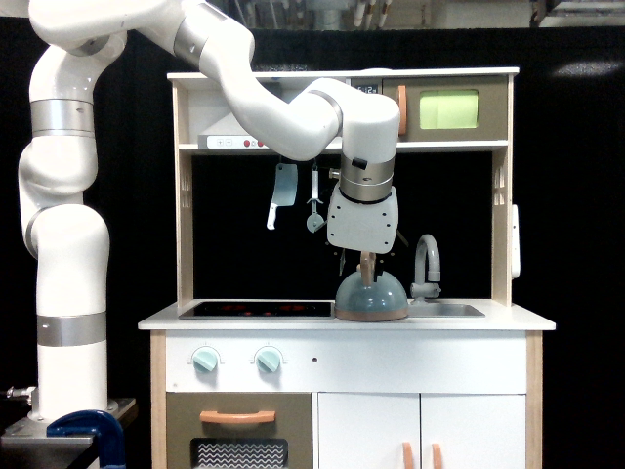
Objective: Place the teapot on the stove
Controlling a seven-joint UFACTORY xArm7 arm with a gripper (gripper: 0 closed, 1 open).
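The teapot (371,294) sits on the counter just right of the stove (256,309), close beside the faucet (426,266) and sink (446,310). The gripper (366,256) hangs over its handle; whether it grips cannot be told. A toy cleaver (282,193) and pizza cutter hang behind.

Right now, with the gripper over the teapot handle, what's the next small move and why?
Probably line the gripper up with the handle, then close on it. The teapot sits on the counter between the stove and the sink, not on the stove. The gripper is right at the upright handle, but whether the jaws have closed can't be told. Once lifted, it can travel toward the exterior view's left.
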